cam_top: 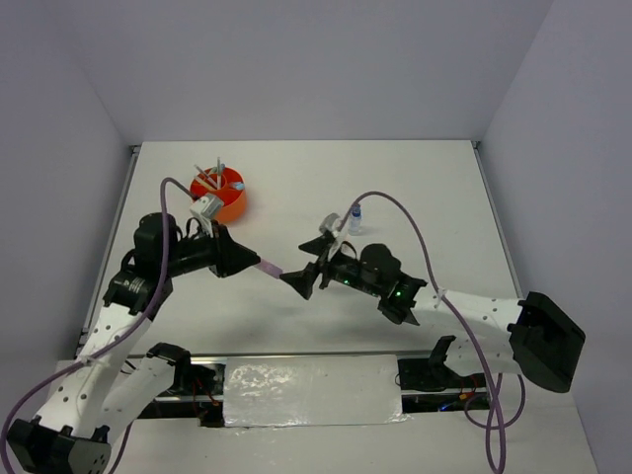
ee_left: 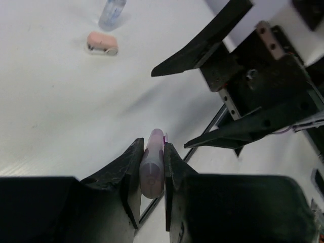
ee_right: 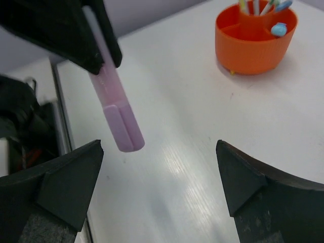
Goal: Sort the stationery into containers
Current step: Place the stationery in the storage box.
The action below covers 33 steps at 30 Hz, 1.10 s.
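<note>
While left jaws clamp it, marker (ee_right: 115, 101) pale lilac.

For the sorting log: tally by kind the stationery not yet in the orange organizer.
Purple marker: 1 (held in the left gripper)
Pink eraser: 1
Clear bottle: 1
Total: 3

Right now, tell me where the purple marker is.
Top view, centre-left: the marker is gripped in the left claw, above the table, its free end pointing toward the open right claw. The organizer sits behind, to the left.
</note>
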Each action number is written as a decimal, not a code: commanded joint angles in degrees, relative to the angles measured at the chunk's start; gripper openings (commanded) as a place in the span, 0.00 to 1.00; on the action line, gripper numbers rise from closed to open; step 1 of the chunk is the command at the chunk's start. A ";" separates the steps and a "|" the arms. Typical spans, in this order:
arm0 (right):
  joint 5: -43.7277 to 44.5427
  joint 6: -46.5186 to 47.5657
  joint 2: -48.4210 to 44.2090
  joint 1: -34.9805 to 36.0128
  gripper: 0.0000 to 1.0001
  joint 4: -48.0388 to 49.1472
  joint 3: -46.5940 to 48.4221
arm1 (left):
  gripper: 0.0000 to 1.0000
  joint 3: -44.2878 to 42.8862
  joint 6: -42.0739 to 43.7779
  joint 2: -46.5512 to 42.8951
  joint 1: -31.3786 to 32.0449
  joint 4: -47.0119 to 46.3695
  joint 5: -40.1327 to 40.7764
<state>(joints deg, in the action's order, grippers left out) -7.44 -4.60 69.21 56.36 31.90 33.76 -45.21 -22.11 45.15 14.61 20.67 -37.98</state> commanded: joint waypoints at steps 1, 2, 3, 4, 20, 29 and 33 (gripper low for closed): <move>-9.24 -17.70 -3.73 -3.53 1.00 21.39 -5.79 | 0.00 2.22 -8.43 -4.27 -0.29 -12.02 -5.61; -9.60 -19.72 -4.43 -3.71 1.00 23.89 -6.68 | 0.00 3.36 -11.17 -6.28 -0.29 -15.45 -6.31; -10.22 -23.05 -4.70 -3.71 1.00 28.43 -7.91 | 0.00 5.99 -16.77 -7.34 -0.29 -23.48 -7.10; -11.62 -24.39 -4.70 -3.97 1.00 30.22 -8.18 | 0.00 7.40 -19.44 -8.40 -0.29 -27.65 -7.02; -11.99 -35.22 -3.38 -3.80 0.88 37.01 -7.04 | 0.00 28.16 -44.60 -14.48 -0.29 -75.48 -3.85; -12.59 -35.30 -3.03 -3.62 0.73 32.43 -5.37 | 0.00 28.86 -45.83 -13.94 -0.29 -80.08 -4.74; -17.16 -37.14 -1.19 -3.36 0.64 37.70 -4.67 | 0.00 29.21 -46.00 -13.77 -0.29 -80.78 -4.56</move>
<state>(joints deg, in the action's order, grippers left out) -20.67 -40.36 67.13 52.53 64.29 26.46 -16.05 -67.83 31.73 14.48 -54.52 -42.33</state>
